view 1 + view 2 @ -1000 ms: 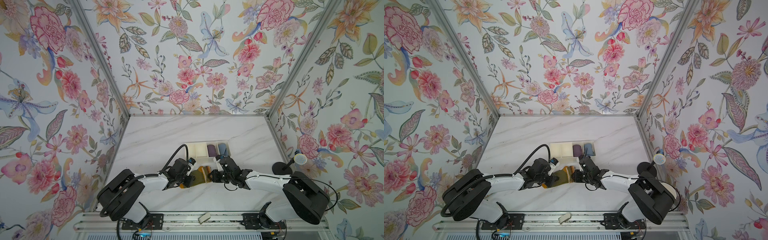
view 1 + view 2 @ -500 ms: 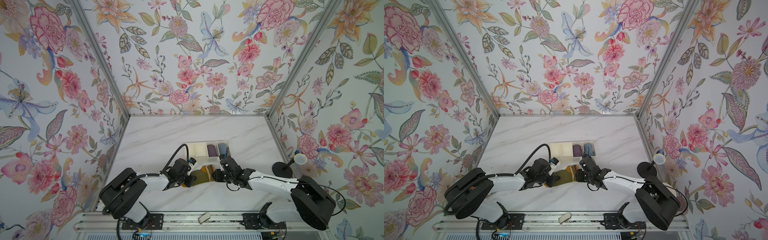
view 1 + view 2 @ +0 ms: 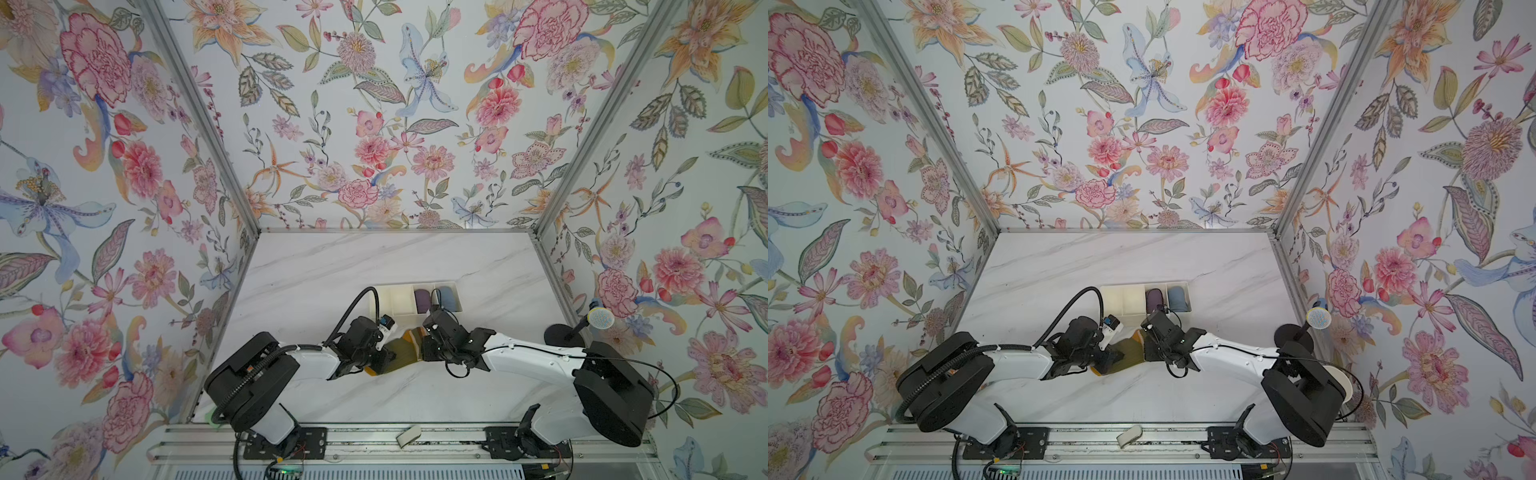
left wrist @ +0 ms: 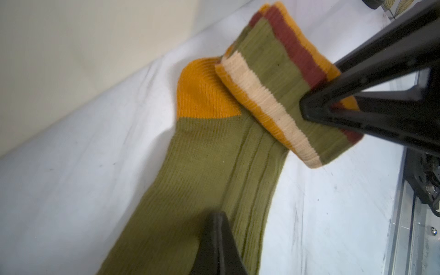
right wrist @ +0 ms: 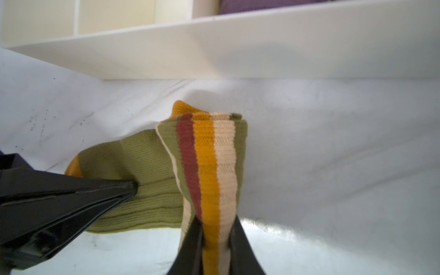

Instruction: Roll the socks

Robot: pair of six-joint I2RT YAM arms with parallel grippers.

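White marble table (image 3: pixel 332 270) holds the socks (image 3: pixel 405 351) near the white tray (image 3: pixel 390 297), where both arms stretch low toward the middle, the left gripper (image 5: pixel 132 188) squeezed tight and pressing the green part down, the right gripper (image 5: pixel 215 228) pinching the lifted stripy cuff.

The socks (image 3: pixel 402 352) lie toward the table's (image 3: pixel 316 282) near side, between left gripper (image 3: pixel 388 358) and right gripper (image 3: pixel 423 350) — both apparently touching them. Just beyond, a white tray (image 3: pixel 390 297) holds a purple roll (image 3: pixel 422 300) and a blue roll (image 3: pixel 447 296).
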